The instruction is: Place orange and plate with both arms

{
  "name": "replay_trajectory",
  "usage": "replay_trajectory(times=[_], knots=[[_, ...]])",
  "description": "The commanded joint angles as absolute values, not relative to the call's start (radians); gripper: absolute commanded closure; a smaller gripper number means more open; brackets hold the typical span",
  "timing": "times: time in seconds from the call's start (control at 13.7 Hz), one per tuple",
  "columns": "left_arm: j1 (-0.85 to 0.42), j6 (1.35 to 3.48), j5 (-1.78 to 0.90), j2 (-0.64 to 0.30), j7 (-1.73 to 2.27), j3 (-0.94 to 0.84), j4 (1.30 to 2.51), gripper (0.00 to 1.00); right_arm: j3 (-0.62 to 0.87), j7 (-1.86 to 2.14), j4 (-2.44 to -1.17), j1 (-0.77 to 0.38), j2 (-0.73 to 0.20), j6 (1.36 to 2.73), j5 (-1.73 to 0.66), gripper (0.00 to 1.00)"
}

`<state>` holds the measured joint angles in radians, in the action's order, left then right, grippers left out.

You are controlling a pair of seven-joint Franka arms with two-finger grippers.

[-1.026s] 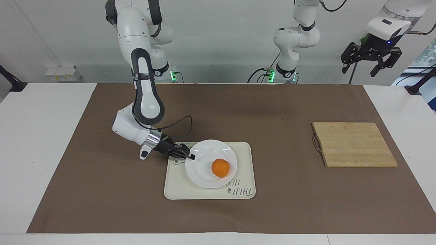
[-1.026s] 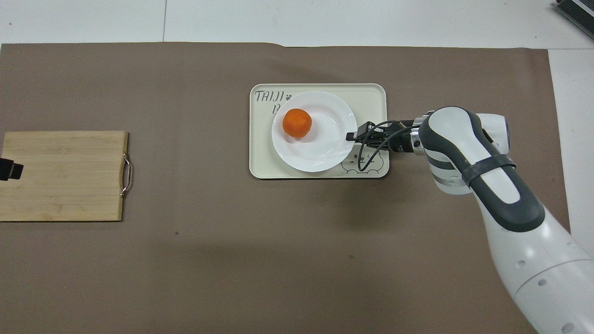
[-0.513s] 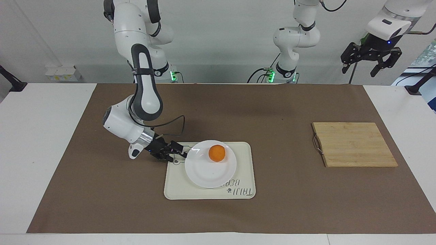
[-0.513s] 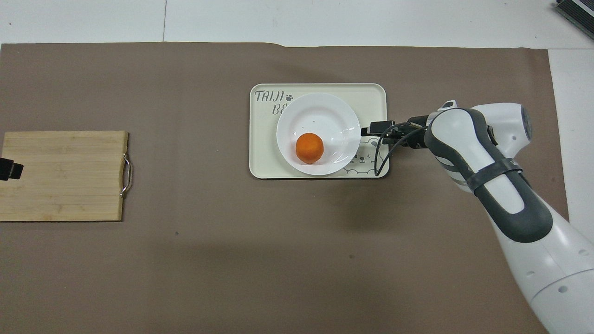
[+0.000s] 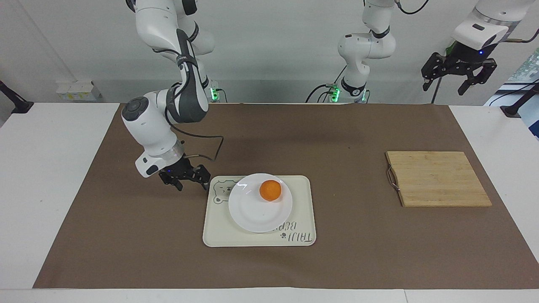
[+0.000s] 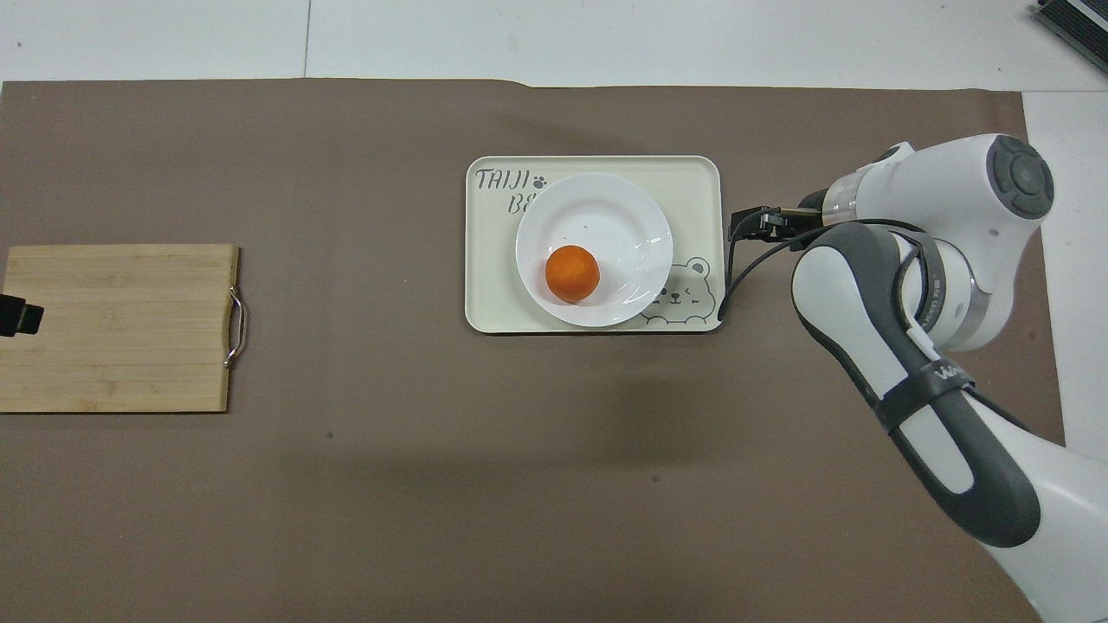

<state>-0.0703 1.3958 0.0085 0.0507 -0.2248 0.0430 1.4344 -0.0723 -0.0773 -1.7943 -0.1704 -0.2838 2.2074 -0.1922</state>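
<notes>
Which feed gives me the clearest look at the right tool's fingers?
The facing view: the right tool hangs open just off the tray edge, both fingers in profile. The overhead view shows it end-on, partly under the wrist, so the gap is hard to read.

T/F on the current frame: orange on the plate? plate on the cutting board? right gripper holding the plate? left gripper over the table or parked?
1. The orange sits on the plate. True.
2. The plate rests on the cutting board. False: it rests on the cream tray; the board is bare.
3. The right gripper grips the plate rim. False: it is open, off the plate, beside the tray's end.
4. The left gripper is raised, open, holding nothing, near the left arm's end of the table. True.
</notes>
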Motion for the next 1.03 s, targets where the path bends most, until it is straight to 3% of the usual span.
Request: replay_trajectory(times=[0.0,0.37,0.95], knots=[[-0.072,1.394,0.018,0.074,-0.216,0.044,1.459,0.0,-0.077,-0.095,-1.796,-0.144,-0.217,2.128,-0.112,0.0],[-0.072,1.394,0.018,0.074,-0.216,0.044,1.459,0.0,-0.08,-0.095,-1.792,-0.066,-0.094,2.013,-0.06,0.0],[-0.084,1.396,0.017,0.074,-0.216,0.035,1.46,0.0,-0.14,-0.084,-1.528,-0.044,-0.035,1.576,0.008,0.0]])
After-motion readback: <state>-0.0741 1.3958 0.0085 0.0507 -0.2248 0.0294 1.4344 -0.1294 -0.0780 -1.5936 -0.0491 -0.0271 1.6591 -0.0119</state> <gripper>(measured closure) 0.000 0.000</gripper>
